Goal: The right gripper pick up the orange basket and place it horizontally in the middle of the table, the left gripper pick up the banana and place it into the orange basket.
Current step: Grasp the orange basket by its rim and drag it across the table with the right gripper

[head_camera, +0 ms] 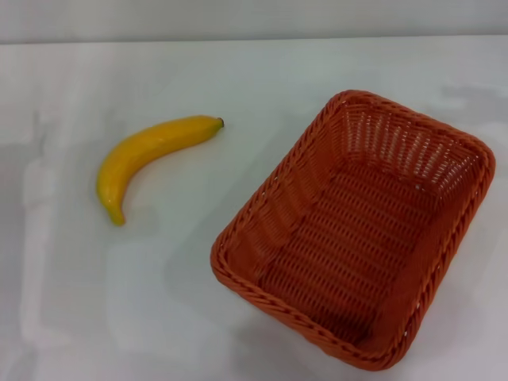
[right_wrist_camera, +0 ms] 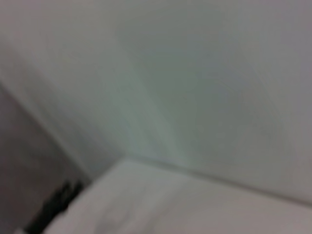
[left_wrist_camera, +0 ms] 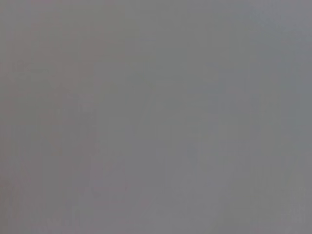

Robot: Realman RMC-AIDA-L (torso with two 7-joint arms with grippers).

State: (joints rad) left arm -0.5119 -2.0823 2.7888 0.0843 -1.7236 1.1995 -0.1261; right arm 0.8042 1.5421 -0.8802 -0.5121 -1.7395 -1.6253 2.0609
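Observation:
In the head view the orange basket [head_camera: 356, 228] sits on the white table [head_camera: 238, 71] at the right, turned at a slant with one short end toward the far right and nothing inside it. The yellow banana [head_camera: 148, 156] lies on the table to the left of the basket, apart from it, its dark tip pointing to the right. Neither gripper appears in the head view. The left wrist view holds only a plain grey surface. The right wrist view holds pale blurred surfaces and none of the task's things.
The table's far edge [head_camera: 254, 40] runs across the top of the head view, with a grey wall behind it. A small dark shape [right_wrist_camera: 56, 202] sits low in the right wrist view; I cannot tell what it is.

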